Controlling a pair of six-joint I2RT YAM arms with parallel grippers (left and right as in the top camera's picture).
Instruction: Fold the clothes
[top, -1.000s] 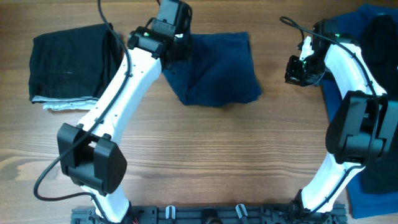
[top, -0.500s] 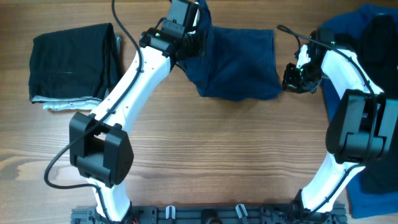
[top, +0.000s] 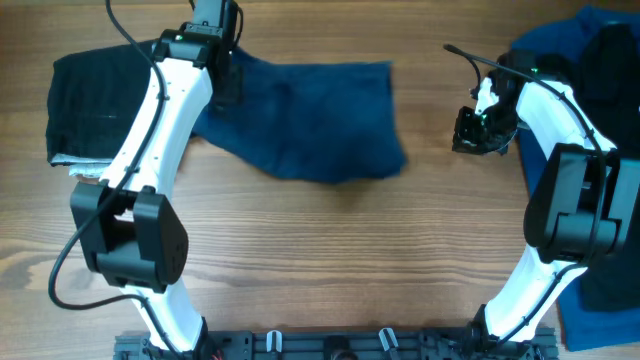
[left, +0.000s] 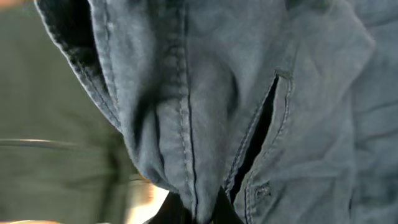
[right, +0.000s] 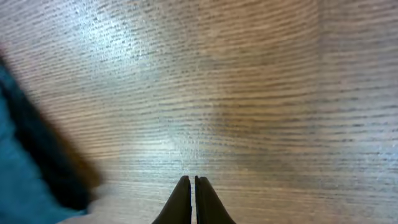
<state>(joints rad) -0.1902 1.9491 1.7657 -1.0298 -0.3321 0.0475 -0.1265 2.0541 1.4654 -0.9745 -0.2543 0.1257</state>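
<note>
The right claw (right: 191, 186) hangs pinched shut and empty over bare desk (top: 320, 250), apparently idle. Farther back, the left claw (top: 228, 88) clamps the navy shorts (top: 320, 115) by their left edge, spread mid-desk, probably to pull them smooth for folding.

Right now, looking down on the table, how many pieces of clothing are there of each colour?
Black: 2, the folded black garment at left and the black heap at right
Navy: 1, the navy shorts
Brighter blue: 1, the blue cloth
Pale grey-white: 1, the pale cloth under the left black one
Total: 5 visible; the right pile runs out of frame.
</note>
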